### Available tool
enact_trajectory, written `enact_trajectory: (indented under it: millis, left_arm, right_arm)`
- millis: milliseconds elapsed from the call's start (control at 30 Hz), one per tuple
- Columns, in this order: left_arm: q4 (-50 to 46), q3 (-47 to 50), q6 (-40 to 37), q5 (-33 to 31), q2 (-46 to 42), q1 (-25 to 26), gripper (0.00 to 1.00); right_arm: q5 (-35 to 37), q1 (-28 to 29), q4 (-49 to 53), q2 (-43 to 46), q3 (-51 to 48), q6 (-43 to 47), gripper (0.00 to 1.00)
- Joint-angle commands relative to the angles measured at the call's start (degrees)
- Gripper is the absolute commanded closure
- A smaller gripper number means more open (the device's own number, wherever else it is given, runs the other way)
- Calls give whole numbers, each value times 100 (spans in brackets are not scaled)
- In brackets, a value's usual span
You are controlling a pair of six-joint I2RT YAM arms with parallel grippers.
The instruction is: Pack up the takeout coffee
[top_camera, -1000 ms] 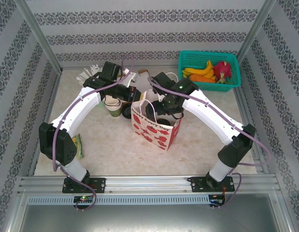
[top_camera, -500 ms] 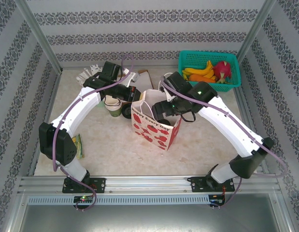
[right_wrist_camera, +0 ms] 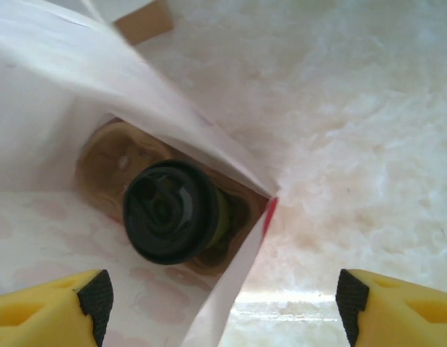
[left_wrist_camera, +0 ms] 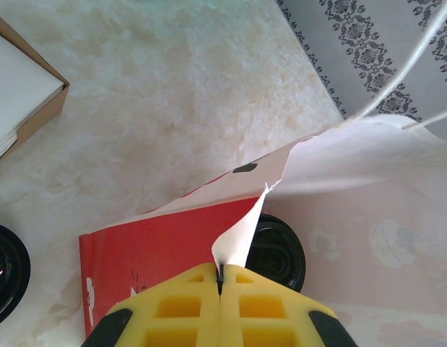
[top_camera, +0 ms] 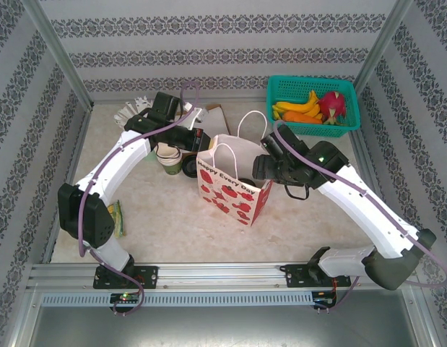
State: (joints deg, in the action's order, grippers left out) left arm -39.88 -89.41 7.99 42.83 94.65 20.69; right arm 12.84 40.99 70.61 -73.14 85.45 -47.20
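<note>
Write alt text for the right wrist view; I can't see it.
The takeout coffee sits at the bottom of the open paper bag, its black lid facing the camera. The right arm's yellow fingers stand wide apart at the lower corners, holding nothing; pale tabletop lies to the right.

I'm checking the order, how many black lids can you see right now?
2. One tops the takeout coffee inside the paper bag; the other lid sits on the table just outside the bag. More may be hidden under the left arm.
</note>
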Motion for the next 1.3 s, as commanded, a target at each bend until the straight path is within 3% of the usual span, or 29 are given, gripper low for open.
enact_trajectory:
  millis: [0,267,333,500,633,733,833,1000,1133,1267]
  left_arm:
    - [85,123,88,-147,-267,88,99]
    - [75,113,262,144,-456,-11,78]
    - [204,227,344,218,-593,-83,73]
    - [675,677,695,349,-1083,-410,46]
    - [855,951,919,-206,-1440,-583,27]
    - [943,1101,1162,-847,-1692,-733,18]
    - [955,1290,1504,-1780,-1966,-921,2]
    - [470,1350,2023,-3151,-2170,-1357,0]
    - [88,1238,2171,-3425,-2023,-1726,0]
    - [39,1080,1758,-3378,-1837,-1814,0]
  right_arm:
    - [160,-8,-307,56,-353,-722,25]
    - [-129,-86,-406,-257,-186,188,61]
    - [-171,-138,-276,-398,-55,598,66]
    - [-520,-388,-232,-697,178,1640,74]
    - [-917,-580,-336,-919,357,2455,77]
    - [-1191,-710,-414,-1159,534,3074,78]
    - [-1304,-818,-448,-1411,783,3501,77]
    - [-1537,-917,-337,-1852,1290,3775,73]
    - [-1710,-924,-457,-2073,1393,3852,73]
    - [-1763,-926,-487,-2168,1487,3783,71]
